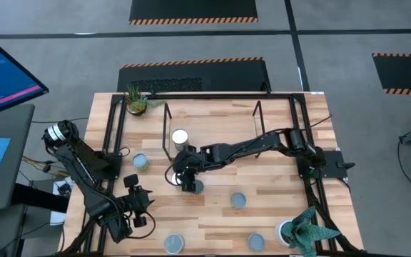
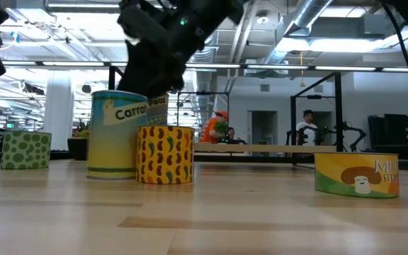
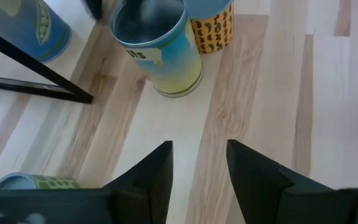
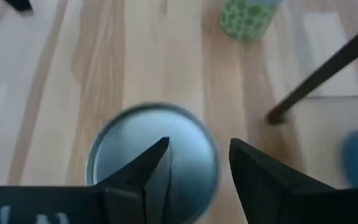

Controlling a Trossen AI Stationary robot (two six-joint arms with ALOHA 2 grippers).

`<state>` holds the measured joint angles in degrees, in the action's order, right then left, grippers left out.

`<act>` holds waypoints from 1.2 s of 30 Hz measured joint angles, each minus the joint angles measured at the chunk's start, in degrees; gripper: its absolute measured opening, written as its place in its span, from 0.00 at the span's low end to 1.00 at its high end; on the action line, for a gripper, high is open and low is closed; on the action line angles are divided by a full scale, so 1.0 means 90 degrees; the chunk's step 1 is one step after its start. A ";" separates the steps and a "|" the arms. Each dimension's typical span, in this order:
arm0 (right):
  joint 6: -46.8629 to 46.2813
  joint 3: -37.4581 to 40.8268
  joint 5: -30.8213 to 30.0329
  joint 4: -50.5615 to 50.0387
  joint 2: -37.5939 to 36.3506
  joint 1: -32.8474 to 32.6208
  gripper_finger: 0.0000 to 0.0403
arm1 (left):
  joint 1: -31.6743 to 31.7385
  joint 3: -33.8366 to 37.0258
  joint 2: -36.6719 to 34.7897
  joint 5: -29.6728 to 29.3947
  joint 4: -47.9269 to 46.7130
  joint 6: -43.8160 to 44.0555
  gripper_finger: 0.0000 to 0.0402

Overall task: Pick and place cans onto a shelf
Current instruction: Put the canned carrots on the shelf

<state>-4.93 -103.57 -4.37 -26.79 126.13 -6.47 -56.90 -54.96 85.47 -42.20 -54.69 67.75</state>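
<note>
Seven cans are counted across the tabletop. One white-topped can is seen standing on the shelf board, at its left end. The right pincer is held just over a silver-topped can near the shelf's front left corner, fingers apart above the lid, nothing clamped. From table height, a carrot can and a yellow pepper-print can are seen touching side by side under that arm; a mushroom can sits well apart. The left pincer is parked near the front left, fingers parted and empty, a green-spotted can close beside.
</note>
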 joint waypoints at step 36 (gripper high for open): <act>0.0008 -0.0691 -0.0023 -0.1215 -0.0521 -0.0153 0.01 | -0.0002 0.0000 0.0000 -0.0035 0.0311 -0.0078 0.35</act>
<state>-4.86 -109.79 -4.58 -37.72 121.44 -7.84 -56.93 -54.96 85.47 -42.51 -51.89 67.05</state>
